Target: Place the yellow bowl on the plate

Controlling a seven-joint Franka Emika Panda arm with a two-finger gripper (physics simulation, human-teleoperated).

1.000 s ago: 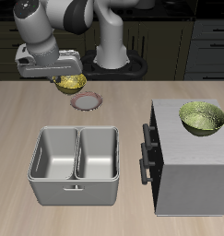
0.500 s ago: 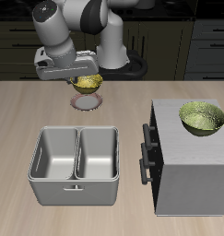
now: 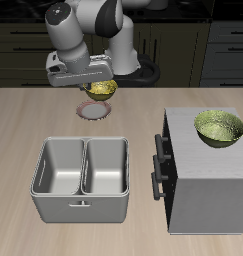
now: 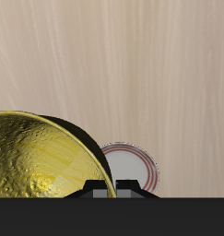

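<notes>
My gripper (image 3: 97,88) is shut on the small golden-yellow bowl (image 3: 101,92) and holds it in the air just above the far edge of the plate (image 3: 92,111). The plate is small and round, with a reddish-brown rim and pale centre, and lies on the table near the back. In the wrist view the mottled yellow bowl (image 4: 40,157) fills much of the frame and covers part of the plate (image 4: 130,168) below it. The fingertips show at the bottom of that view, at the bowl's rim.
A double-basin grey metal tray (image 3: 81,178) stands near the table's front edge. A grey cabinet (image 3: 208,175) with dark handles stands beside it, and a larger yellow-green bowl (image 3: 220,128) sits on top of it. The robot's base (image 3: 121,60) is behind the plate.
My gripper has carried the yellow bowl sideways along the back of the table, from beside the plate to above its far edge. Nothing else has moved.
</notes>
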